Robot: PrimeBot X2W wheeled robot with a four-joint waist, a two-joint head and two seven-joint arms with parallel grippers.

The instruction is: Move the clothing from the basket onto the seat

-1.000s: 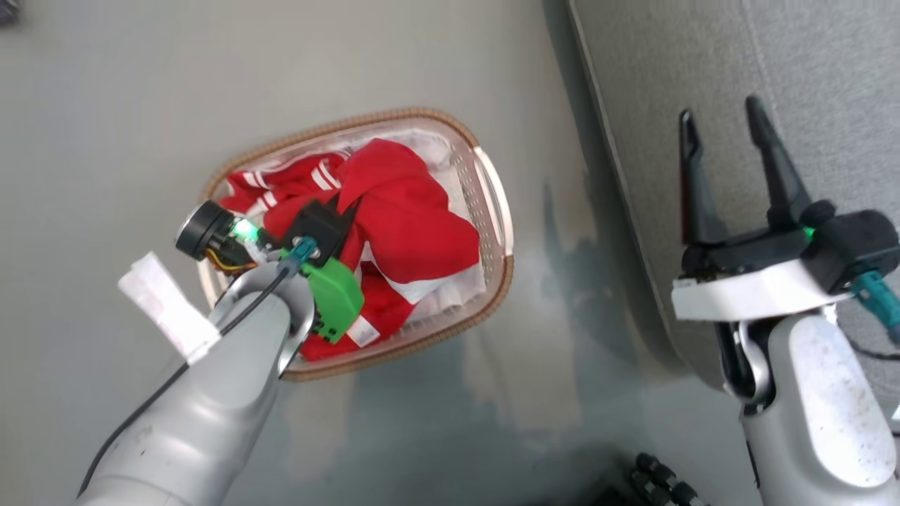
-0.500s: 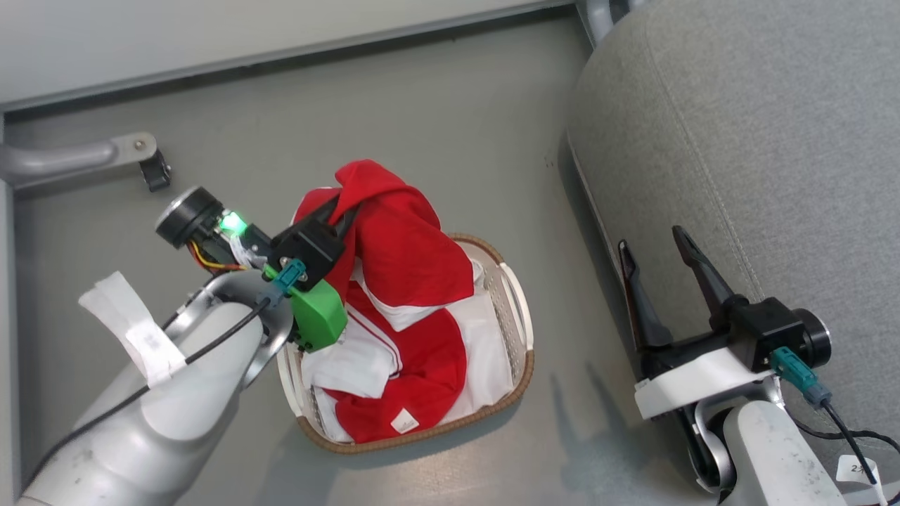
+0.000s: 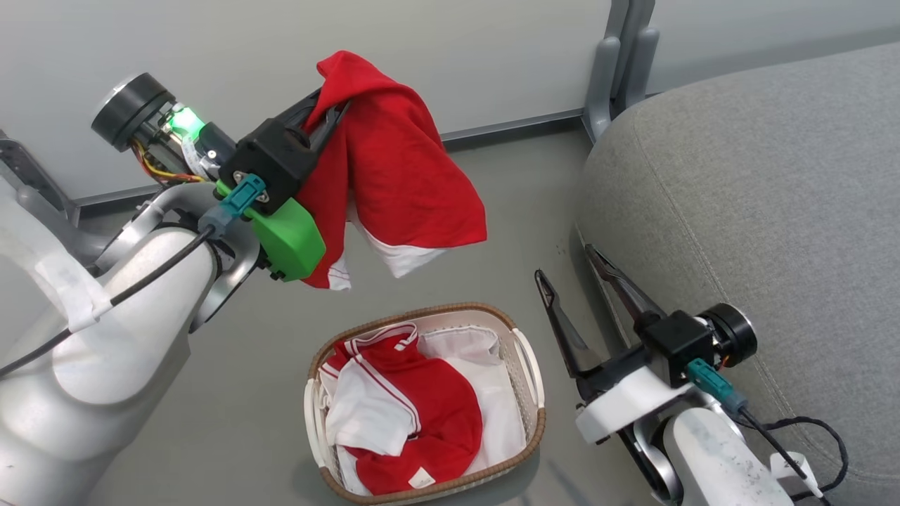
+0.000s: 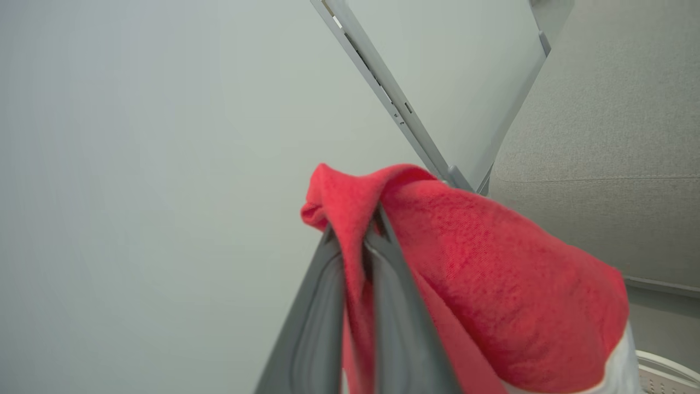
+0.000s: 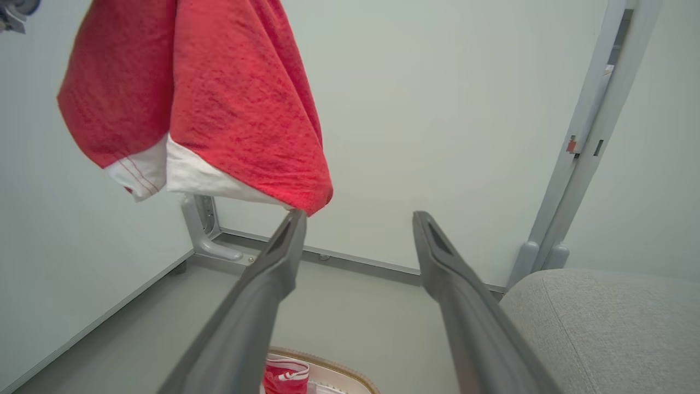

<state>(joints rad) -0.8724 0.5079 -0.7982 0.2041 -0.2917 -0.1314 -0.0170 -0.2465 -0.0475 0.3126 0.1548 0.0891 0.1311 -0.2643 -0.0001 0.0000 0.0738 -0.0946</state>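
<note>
garment (image 3: 401,161) red, hangs aloft | clothing (image 3: 429,414) heaped in basket (image 3: 532,365) | seat (image 3: 759,211) grey, beside
</note>
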